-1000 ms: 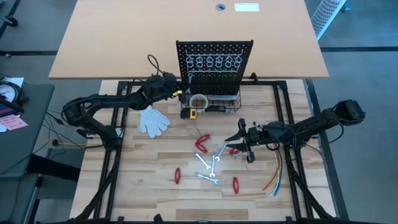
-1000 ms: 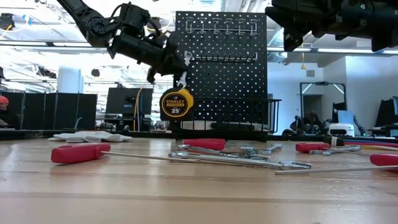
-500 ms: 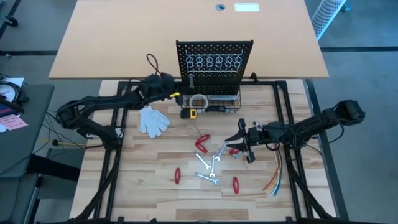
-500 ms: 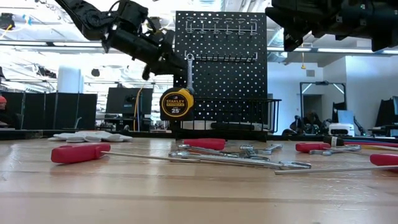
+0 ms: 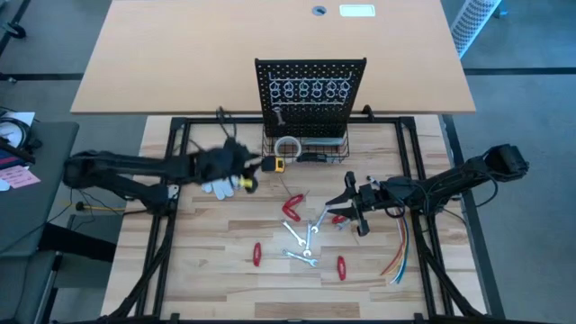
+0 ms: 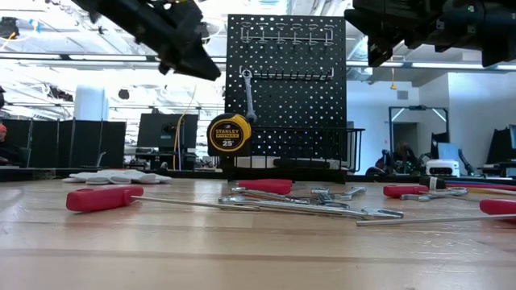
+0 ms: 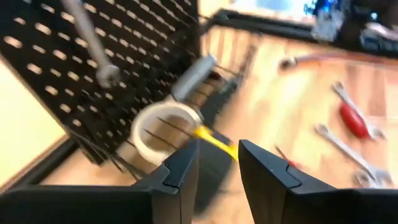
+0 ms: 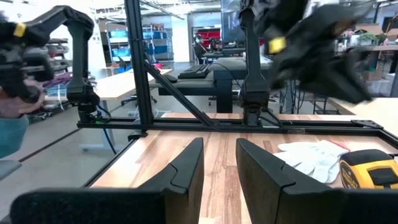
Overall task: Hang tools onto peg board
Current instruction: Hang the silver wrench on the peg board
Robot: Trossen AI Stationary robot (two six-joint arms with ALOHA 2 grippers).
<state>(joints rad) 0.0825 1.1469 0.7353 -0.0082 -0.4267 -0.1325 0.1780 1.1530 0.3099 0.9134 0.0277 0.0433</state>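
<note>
A wrench [image 6: 249, 94] is hanging on the peg board [image 5: 310, 94]. The left pincer [image 7: 217, 171], slightly open and empty, is hovering nearby — a swing could be dislodging it.

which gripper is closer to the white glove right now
Left. The left gripper hovers at the white glove's edge; the right gripper is across the table, by the scattered tools.

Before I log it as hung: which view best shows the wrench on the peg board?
The low view: the wrench hangs clear against the peg board, nothing holding it. The high view shows a small sliver; the left wrist view a blurred shaft; the right wrist view misses it.
</note>
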